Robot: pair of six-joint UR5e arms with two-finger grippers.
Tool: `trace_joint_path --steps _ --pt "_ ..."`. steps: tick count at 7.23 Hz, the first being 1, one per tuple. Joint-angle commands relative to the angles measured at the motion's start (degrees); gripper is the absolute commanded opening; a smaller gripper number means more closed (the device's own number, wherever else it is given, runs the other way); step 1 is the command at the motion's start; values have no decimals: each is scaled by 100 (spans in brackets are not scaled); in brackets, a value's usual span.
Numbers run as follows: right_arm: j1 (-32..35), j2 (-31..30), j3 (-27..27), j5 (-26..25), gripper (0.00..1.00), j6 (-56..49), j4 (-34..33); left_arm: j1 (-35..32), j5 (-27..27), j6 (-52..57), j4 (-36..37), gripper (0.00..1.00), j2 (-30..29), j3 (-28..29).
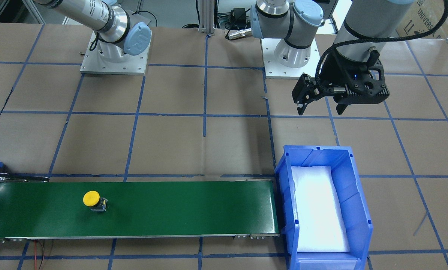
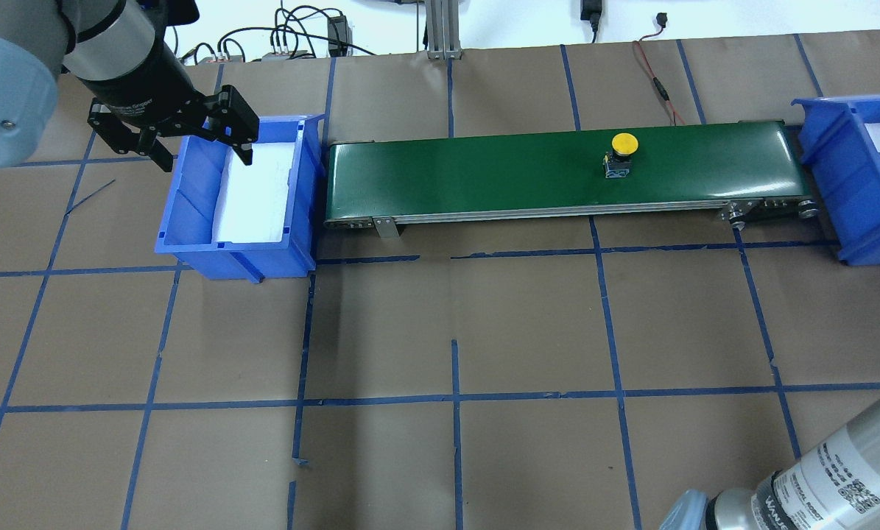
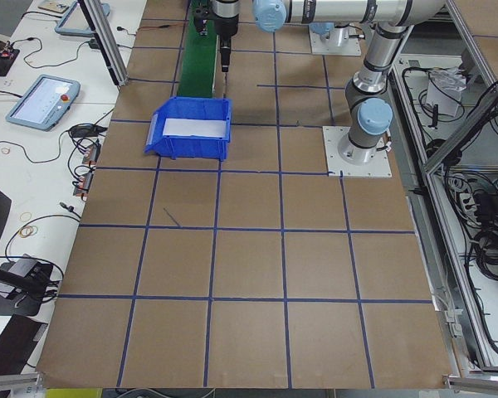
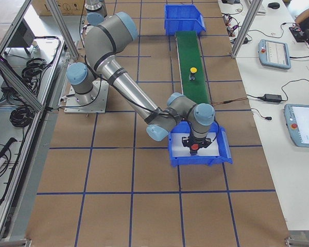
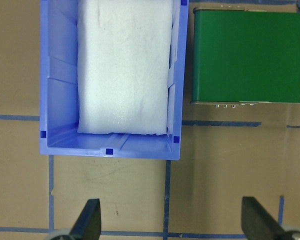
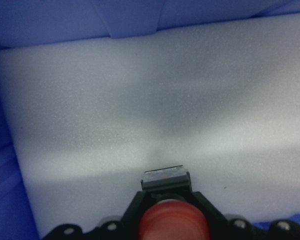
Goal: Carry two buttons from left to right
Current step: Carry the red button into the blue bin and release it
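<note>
Yellow button (image 1: 92, 199) on belt (image 1: 179, 210), red button (image 6: 175, 224) seemingly clamped in right hand (image 4: 194, 146) above foam (image 6: 140, 100), left hand (image 1: 320, 109) apart over bench (image 1: 227, 150).

SITE: robotics lab workcell | EVIDENCE: arm base plates (image 1: 134, 65) bolted to a paper-covered table (image 2: 528, 316) gridded in blue tape; green conveyor belt (image 2: 484, 173); aluminium-profile frame (image 3: 104, 41) | SURROUNDS: teach pendants (image 4: 275, 54) on side benches, cable bundles (image 3: 485, 245)

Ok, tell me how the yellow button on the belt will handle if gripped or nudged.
The yellow button looks top-heavy, wide cap over a narrower body, so a nudge may tip it. Tipped, its round cap could roll on the smooth belt. It seems rigid, probably light.
</note>
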Motion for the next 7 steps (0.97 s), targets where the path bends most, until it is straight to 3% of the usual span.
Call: trace_joint_path --steps 1,3,4,6,7 --pt "-9 19 2 8 97 5 -2 -4 10 0 -11 100 -1 4" --pt "-9 -51 -7 -19 98 22 16 -22 -33 -8 -11 100 -1 -4" --pt "-1 -373 28 -10 97 31 198 -4 2 -9 -2 100 -1 4" --pt "165 -928 81 -19 98 224 936 -13 -33 0 -2 100 -1 4" --pt "575 -1191 72 -106 98 416 1173 22 -16 0 -2 100 -1 13"
